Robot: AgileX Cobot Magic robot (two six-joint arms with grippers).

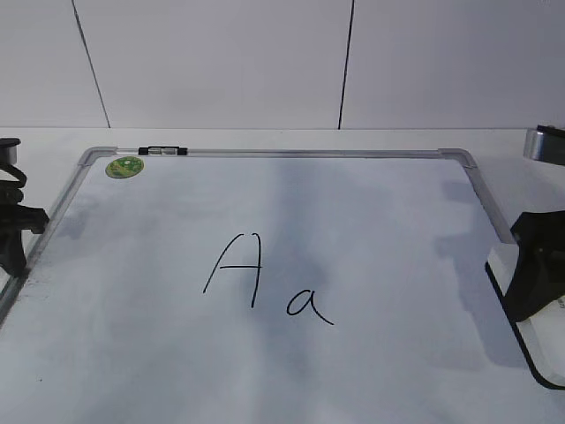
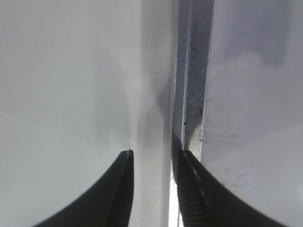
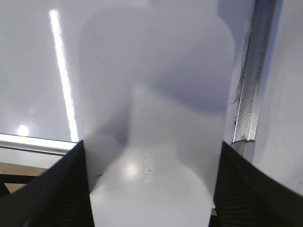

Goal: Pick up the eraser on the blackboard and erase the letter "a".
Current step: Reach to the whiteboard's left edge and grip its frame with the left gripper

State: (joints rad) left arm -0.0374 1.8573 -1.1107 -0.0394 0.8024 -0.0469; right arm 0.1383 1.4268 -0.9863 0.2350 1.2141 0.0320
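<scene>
The blackboard [image 1: 380, 221] is a white board with a silver frame lying flat on the table. The small letter "a" [image 1: 307, 305] is written near its middle, right of a taller capital "A" [image 1: 238, 268]. The eraser [image 1: 540, 346], white with a dark underside, lies at the board's right edge. My right gripper [image 1: 530, 283] is down on it. In the right wrist view the jaws [image 3: 151, 144] touch both long sides of the eraser [image 3: 156, 184]. My left gripper [image 1: 13, 238] hangs at the board's left edge, with its jaws [image 2: 154, 153] slightly apart and empty.
A round green sticker [image 1: 124, 166] and a black clip [image 1: 163, 151] sit at the board's far left corner. The metal frame shows in the left wrist view [image 2: 189, 94] and the right wrist view [image 3: 248, 94]. A white wall stands behind the table.
</scene>
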